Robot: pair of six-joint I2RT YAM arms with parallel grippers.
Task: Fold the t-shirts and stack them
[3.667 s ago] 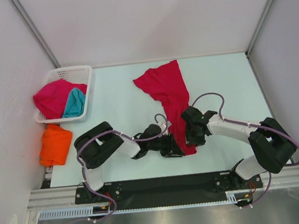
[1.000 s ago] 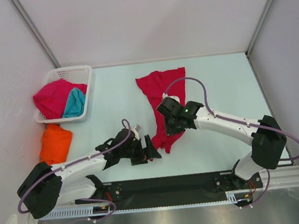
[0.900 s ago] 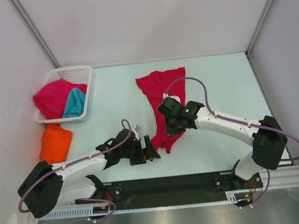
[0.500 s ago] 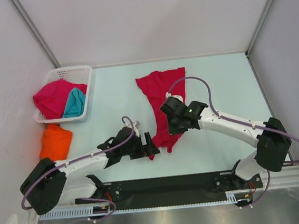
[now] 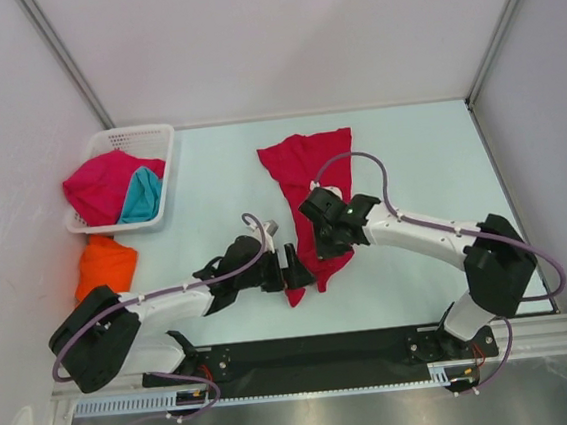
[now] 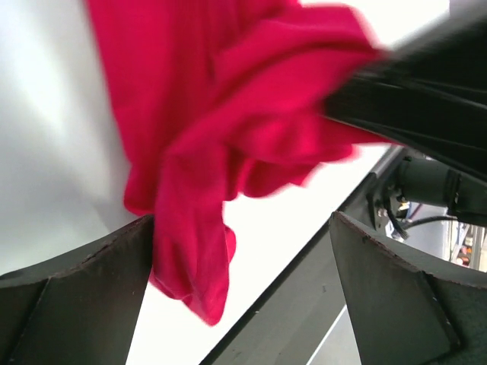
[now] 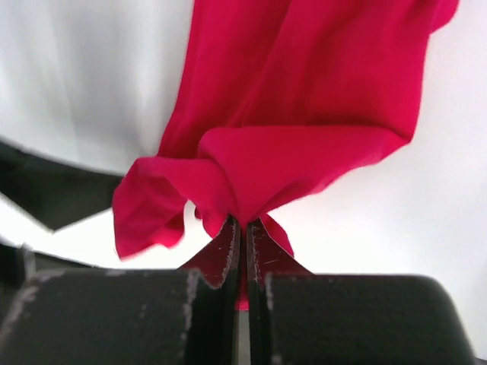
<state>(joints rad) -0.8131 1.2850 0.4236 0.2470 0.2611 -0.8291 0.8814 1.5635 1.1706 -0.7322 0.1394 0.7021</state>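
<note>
A crimson-red t-shirt point(image 5: 304, 165) lies bunched on the pale table, its near end lifted. My right gripper point(image 5: 326, 240) is shut on a gathered fold of it, and the cloth fans out from the closed tips point(image 7: 243, 224). My left gripper point(image 5: 302, 271) stands open at the shirt's hanging lower tip point(image 5: 296, 294). In the left wrist view that red tip point(image 6: 194, 281) hangs just inside the left finger point(image 6: 68, 304), well apart from the right finger point(image 6: 403, 296). The left gripper point(image 6: 243, 289) holds nothing.
A white lattice basket point(image 5: 121, 140) at the back left holds another crimson t-shirt point(image 5: 100, 185) and a teal one point(image 5: 143, 198). A folded orange t-shirt point(image 5: 106, 273) lies in front of the basket. White walls close in both sides, and the black base rail point(image 5: 317, 355) runs along the near edge.
My left gripper has reached left and forward, so its open jaws now straddle the shirt's lower tip. The right gripper has shut on the shirt and has risen and shifted left.
</note>
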